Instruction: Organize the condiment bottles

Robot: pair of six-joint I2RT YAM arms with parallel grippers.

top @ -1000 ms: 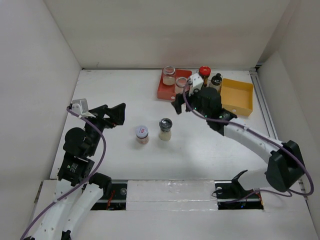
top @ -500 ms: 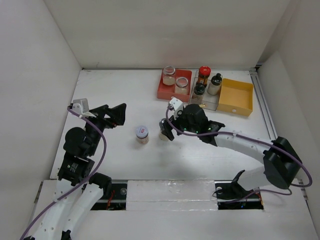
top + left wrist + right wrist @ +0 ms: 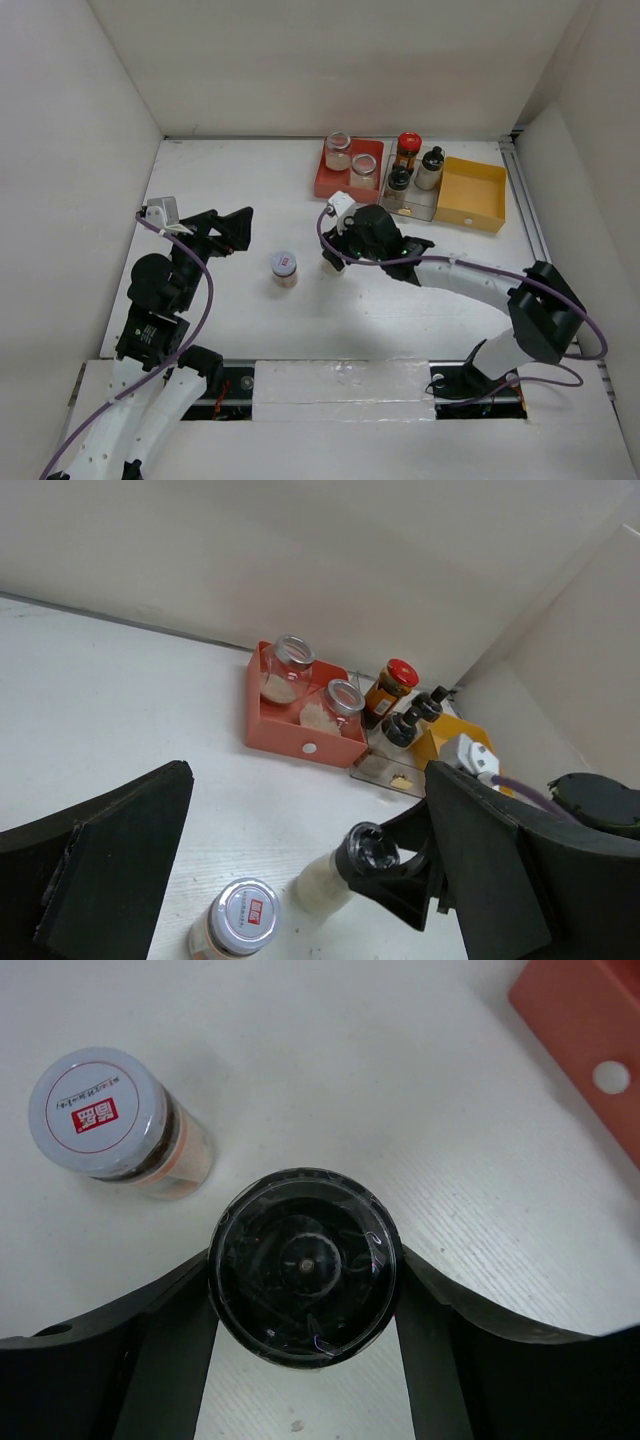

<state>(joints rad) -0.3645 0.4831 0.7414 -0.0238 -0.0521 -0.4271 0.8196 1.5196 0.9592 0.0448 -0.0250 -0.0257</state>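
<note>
R gripper (image 3: pixel 303 1270) jaws straddle black-capped jar (image 3: pixel 338 878) for pickup — closed on it, jar gripped. L gripper (image 3: pixel 237 230) jaws open, parked clear.

Two jars (image 3: pixel 338 150) in far tray (image 3: pixel 325 186); three bottles (image 3: pixel 407 150) in middle tray (image 3: pixel 420 208) at its 3 o'clock; lidded jar (image 3: pixel 284 268) at capped bottle's (image 3: pixel 304 1265) 9 o'clock.

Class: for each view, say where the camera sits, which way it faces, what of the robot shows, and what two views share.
Top external: above and behind the robot, looking down on the table; left arm and right arm show.
Left wrist: on the left arm, facing across toward the red tray; open left claw frames it.
Right wrist: looking down on the black-capped bottle; right claw fingers flank it.
Shared: both wrist views show that bottle and the white-lidded jar.
</note>
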